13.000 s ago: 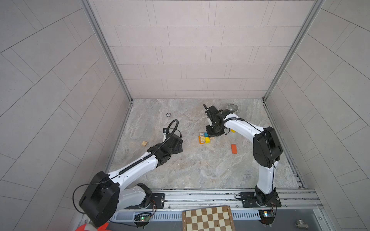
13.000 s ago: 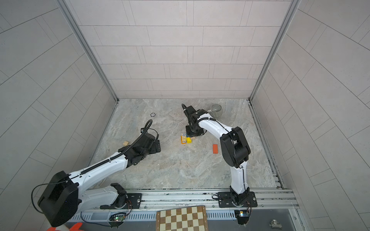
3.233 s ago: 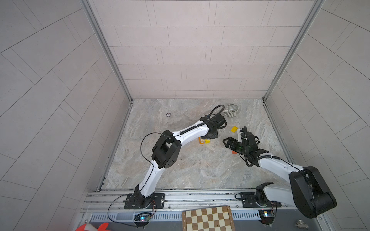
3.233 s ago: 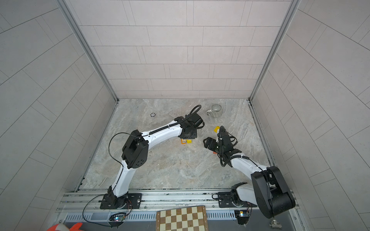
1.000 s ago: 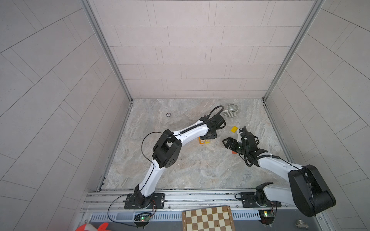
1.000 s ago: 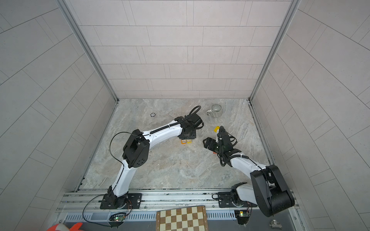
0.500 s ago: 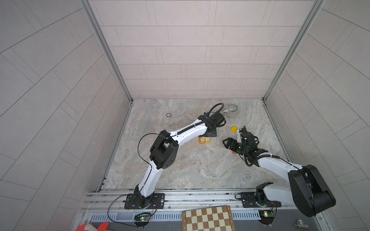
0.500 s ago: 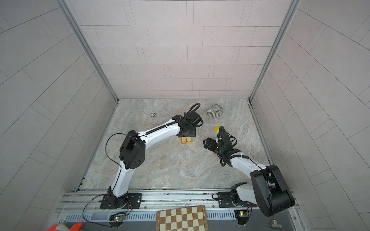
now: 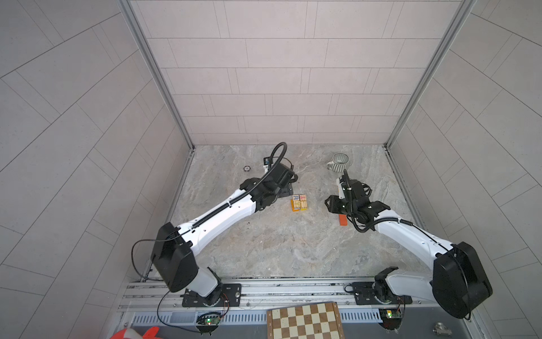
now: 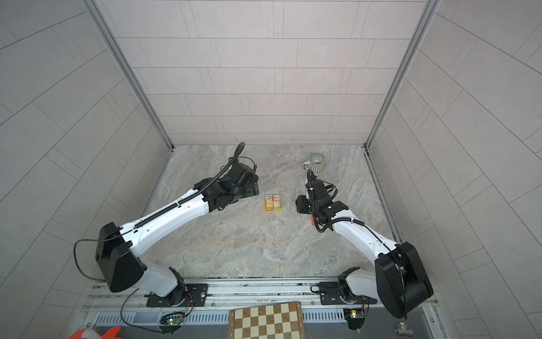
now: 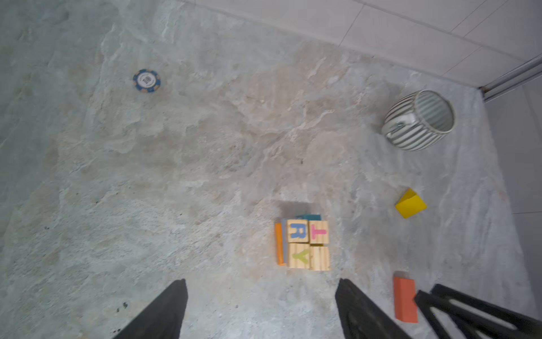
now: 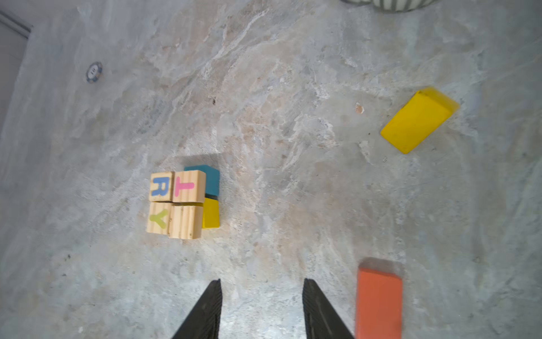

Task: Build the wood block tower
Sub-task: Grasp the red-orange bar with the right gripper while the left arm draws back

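Progress: tower [image 9: 299, 202] stands mid-floor between both arms. 4 lettered cubes [image 12: 176, 202] sit tight in a square on a lower layer showing orange, blue and yellow edges, so 2 layers look done. Remaining: 1 loose yellow block [image 12: 416, 120] and 1 loose orange block [image 12: 378, 302], both flat on the floor, well apart from the tower, near the right gripper [image 12: 261, 281]. Its jaws stand partly apart, nothing between. The left gripper [image 11: 263, 283] is spread wide, empty, near the tower. Likely next: grab 1 loose block.
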